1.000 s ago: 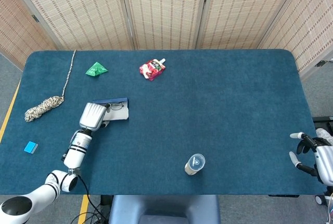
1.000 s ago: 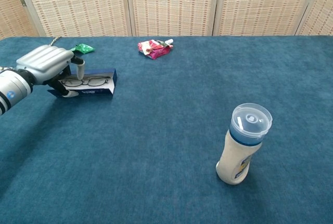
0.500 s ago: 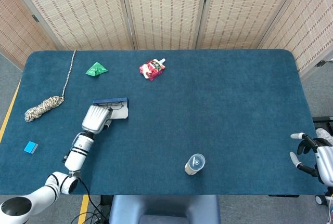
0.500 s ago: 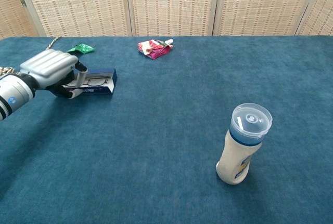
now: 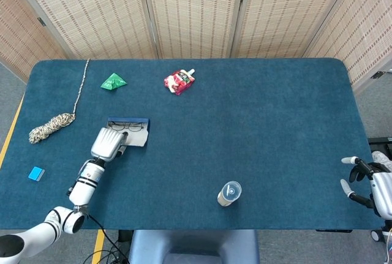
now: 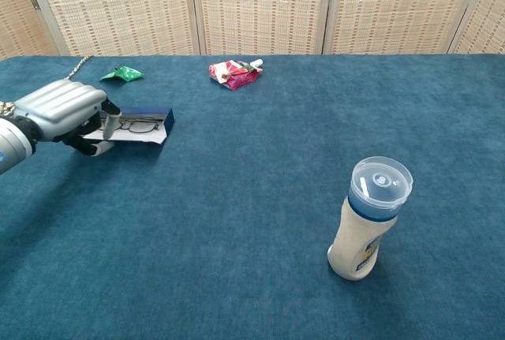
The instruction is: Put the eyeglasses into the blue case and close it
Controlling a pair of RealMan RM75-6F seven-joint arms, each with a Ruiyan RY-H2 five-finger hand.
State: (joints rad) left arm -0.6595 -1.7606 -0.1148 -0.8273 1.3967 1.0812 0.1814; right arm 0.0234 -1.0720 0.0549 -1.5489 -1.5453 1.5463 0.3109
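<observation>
Woven screens back a blue-felted desk [image 5: 257, 123] where my left hand [image 5: 108, 143] sits at the near edge of the blue case [image 5: 136, 130], fingers curled at its pale open flap; whether they actually pinch the flap I cannot tell from either view. The eyeglasses [image 6: 140, 126] already lie inside the case, left of centre on the desk, so closing looks like the step in hand. My right hand [image 5: 367, 181] waits at the desk's far right edge, fingers spread and holding nothing.

To close it well, I judge the flap should be swung up and over toward the far wall (the case is light and may slide on the felt), pressing down rather than pushing forward. A lidded bottle [image 6: 365, 219] stands well apart.
</observation>
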